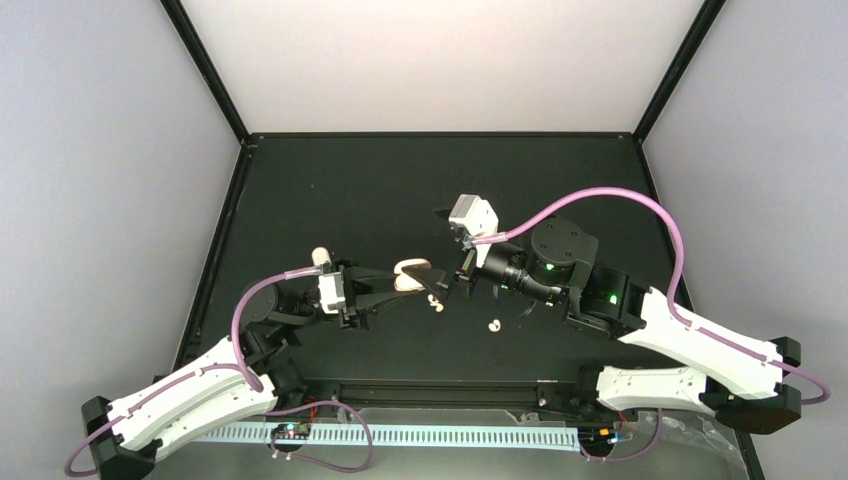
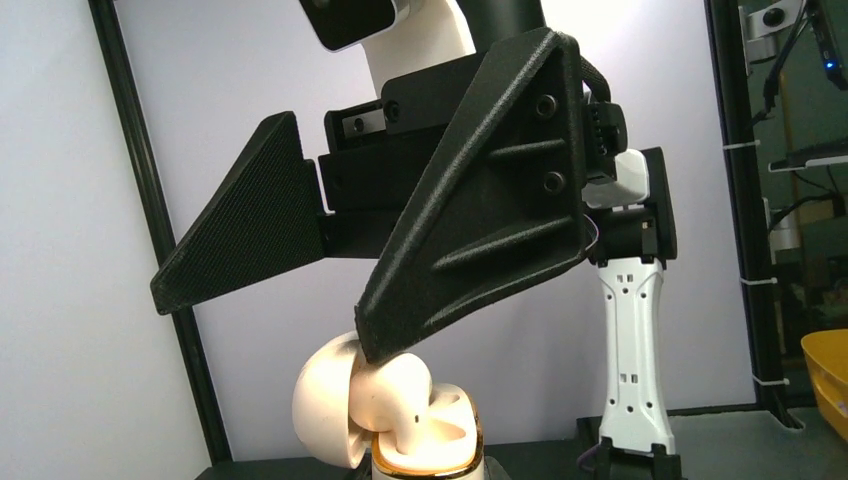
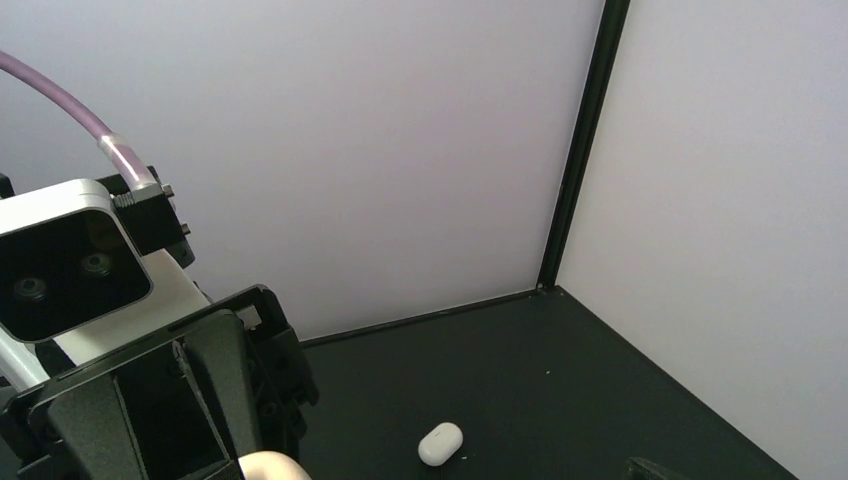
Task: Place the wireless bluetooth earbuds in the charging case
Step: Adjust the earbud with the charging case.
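Note:
My left gripper (image 1: 392, 287) is shut on the base of a cream charging case (image 1: 410, 272) and holds it upright above the table with its lid open. In the left wrist view the case (image 2: 432, 440) has its round lid (image 2: 318, 400) swung left, and a bean-shaped earbud (image 2: 400, 392) sits partly in one socket. My right gripper (image 1: 450, 283) is open, and one fingertip (image 2: 375, 345) presses on top of that earbud while the other finger stands off to the left. Two loose earbuds lie on the table, one (image 1: 436, 303) below the case and one (image 1: 493, 325) further right.
A closed white case (image 1: 320, 256) lies on the black table behind my left wrist; it also shows in the right wrist view (image 3: 440, 443). Grey walls with black frame posts (image 3: 580, 150) enclose the table. A yellow bin edge (image 2: 830, 375) stands outside the cell.

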